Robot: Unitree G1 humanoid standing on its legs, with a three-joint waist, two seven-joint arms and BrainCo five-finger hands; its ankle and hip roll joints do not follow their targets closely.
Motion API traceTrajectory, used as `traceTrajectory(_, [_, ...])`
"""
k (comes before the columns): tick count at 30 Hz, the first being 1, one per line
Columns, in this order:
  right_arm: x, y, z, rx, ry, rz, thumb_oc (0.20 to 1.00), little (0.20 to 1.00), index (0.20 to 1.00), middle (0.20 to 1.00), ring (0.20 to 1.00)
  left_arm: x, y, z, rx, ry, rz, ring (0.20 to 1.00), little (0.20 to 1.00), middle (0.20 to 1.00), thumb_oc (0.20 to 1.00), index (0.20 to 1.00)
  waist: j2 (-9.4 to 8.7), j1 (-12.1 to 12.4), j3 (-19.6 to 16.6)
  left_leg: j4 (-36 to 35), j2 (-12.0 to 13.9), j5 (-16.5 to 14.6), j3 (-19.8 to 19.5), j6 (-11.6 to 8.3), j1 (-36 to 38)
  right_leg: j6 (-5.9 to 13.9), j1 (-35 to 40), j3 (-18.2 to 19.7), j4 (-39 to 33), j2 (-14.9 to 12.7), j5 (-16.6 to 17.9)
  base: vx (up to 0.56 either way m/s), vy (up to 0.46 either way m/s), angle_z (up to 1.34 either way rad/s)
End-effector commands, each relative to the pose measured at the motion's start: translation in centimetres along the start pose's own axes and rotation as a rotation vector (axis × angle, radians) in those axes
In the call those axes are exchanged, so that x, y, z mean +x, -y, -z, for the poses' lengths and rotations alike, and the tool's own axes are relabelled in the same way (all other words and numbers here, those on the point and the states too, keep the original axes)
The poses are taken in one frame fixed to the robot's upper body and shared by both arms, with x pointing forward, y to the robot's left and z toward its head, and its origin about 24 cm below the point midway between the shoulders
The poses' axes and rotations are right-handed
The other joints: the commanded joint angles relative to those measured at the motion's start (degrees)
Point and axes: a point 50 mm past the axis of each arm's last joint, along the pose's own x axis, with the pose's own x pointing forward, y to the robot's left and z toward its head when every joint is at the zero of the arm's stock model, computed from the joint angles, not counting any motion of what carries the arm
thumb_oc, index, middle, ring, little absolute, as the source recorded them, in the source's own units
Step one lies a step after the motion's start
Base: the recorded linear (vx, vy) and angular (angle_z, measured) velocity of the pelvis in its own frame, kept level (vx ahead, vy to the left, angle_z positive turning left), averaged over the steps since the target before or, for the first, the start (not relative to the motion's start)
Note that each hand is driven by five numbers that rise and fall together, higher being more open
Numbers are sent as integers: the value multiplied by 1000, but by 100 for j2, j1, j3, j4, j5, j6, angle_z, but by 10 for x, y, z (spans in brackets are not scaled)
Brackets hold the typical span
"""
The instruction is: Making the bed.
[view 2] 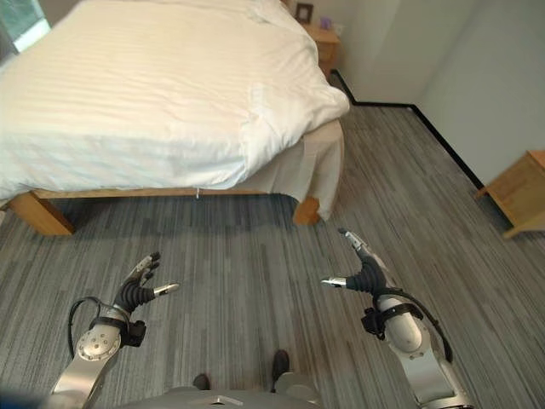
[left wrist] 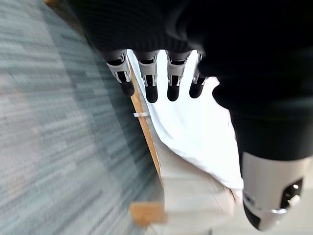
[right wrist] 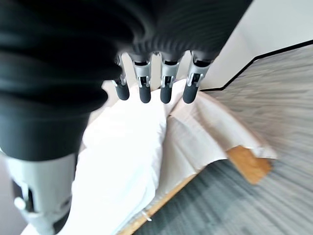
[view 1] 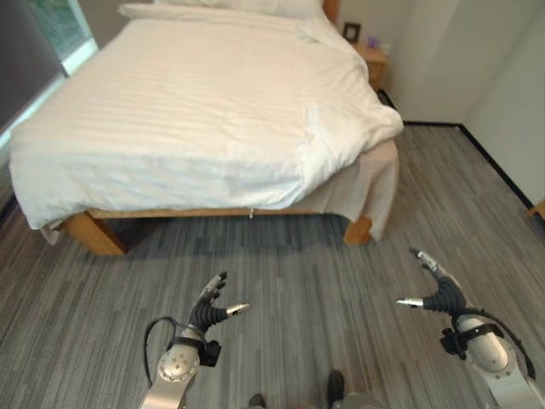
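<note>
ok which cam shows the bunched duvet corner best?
Left eye view: the bunched duvet corner shows whole, with the beige sheet exposed below. Right eye view shows it nearer the frame top. Wrist views catch it partly, past the fingers.

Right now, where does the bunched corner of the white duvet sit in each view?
Left eye view: bunched duvet corner, right of centre, overhanging the beige sheet.
Right eye view: upper centre.
Left wrist view: past the fingers.
Right wrist view: past the fingers.
Shared landmark: the wooden bed leg below that corner.
</note>
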Motion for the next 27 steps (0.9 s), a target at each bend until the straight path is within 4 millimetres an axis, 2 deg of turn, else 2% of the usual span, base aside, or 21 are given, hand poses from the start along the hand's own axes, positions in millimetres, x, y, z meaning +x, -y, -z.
traceTrajectory(1, [1,15,-5,-53,44,39,1000,1000,1000,1000,1000,11,3,-30,-21,147,5,1000,1000,1000,1000,1000,252,-30,-7,63,266,-57,798,-53,77,276,298,-54,138,120,-385,8,-2,-8])
traceTrajectory(4, [-8,6,8,-5,-26,23,1000,1000,1000,1000,1000,10,10,-28,-31,135,26,1000,1000,1000,1000,1000,311,-100,-35,63,252,-62,785,-69,127,238,412,-31,27,129,-391,20,-12,-8])
traceTrajectory(11, [-11,3,10,58,-34,20,1000,1000,1000,1000,1000,11,14,-32,-54,152,39,1000,1000,1000,1000,1000,361,-181,-33,63,282,-51,865,-87,59,246,335,20,-43,126,-360,20,-26,-6])
traceTrajectory(14, [-7,1,7,84,-17,23,1000,1000,1000,1000,1000,15,14,-36,-68,160,33,1000,1000,1000,1000,1000,416,-247,105,63,357,-11,924,-78,-16,239,-38,44,504,164,-441,-12,-64,-25])
traceTrajectory(15, [1,1,1,74,17,11,1000,1000,1000,1000,1000,18,11,-40,-71,174,16,1000,1000,1000,1000,1000,493,-217,202,63,445,-7,1098,-102,-94,289,-453,-161,940,82,-512,-52,-116,-25])
traceTrajectory(16, [6,-1,-3,67,39,1,1000,1000,1000,1000,1000,19,10,-41,-63,178,12,1000,1000,1000,1000,1000,527,-183,232,63,529,-1,1256,-162,-98,298,-543,-487,986,-13,-497,-18,-101,-48])
traceTrajectory(17, [6,-1,-3,67,39,1,1000,1000,1000,1000,1000,19,10,-41,-63,178,12,1000,1000,1000,1000,1000,527,-183,232,63,529,-1,1256,-162,-98,298,-544,-487,987,-13,-497,30,-123,-73])
traceTrajectory(18, [8,-1,-5,62,48,-6,1000,1000,1000,1000,1000,20,9,-42,-56,182,12,1000,1000,1000,1000,1000,532,-178,216,63,592,16,1338,-211,-121,282,-575,-659,935,-12,-485,95,-232,-113])
traceTrajectory(19, [7,0,-7,60,59,-18,1000,1000,1000,1000,1000,18,8,-41,-61,184,17,1000,1000,1000,1000,1000,521,-178,184,63,689,60,1439,-286,-115,202,-536,-788,701,105,-489,144,-311,-85])
traceTrajectory(22, [0,0,-3,71,44,-34,1000,1000,1000,1000,1000,15,11,-34,-79,157,29,1000,1000,1000,1000,1000,494,-165,155,63,791,225,1415,-379,94,67,-149,-697,263,344,-568,183,-285,-28])
traceTrajectory(23, [0,2,-2,64,41,-35,1000,1000,1000,1000,1000,15,13,-33,-93,150,32,1000,1000,1000,1000,1000,471,-148,188,386,807,228,1413,-385,57,11,-33,-677,171,368,-579,163,-345,-5])
traceTrajectory(24, [2,6,-4,52,52,-29,1000,1000,1000,1000,1000,15,15,-32,-111,144,42,1000,1000,1000,1000,1000,442,-106,278,1240,910,262,1341,-425,-164,-111,123,-620,86,428,-633,124,-377,-19])
traceTrajectory(25, [1,10,-5,47,61,-29,1000,1000,1000,1000,1000,15,17,-32,-127,145,55,1000,1000,1000,1000,1000,430,-69,366,2049,1126,439,1220,-438,-530,-241,285,-567,11,513,-680,160,-507,-33])
traceTrajectory(26, [-2,18,-1,16,45,-22,1000,1000,1000,1000,1000,16,25,-35,-141,153,81,1000,1000,1000,1000,1000,362,88,596,3144,1258,793,875,-404,-1096,-420,516,-491,-52,558,-774,163,-423,-38])
traceTrajectory(27, [-3,18,2,6,32,-28,1000,1000,1000,1000,1000,16,29,-35,-155,148,93,1000,1000,1000,1000,1000,347,129,655,3350,1211,803,849,-390,-1276,-461,591,-479,-52,543,-859,177,-317,-42])
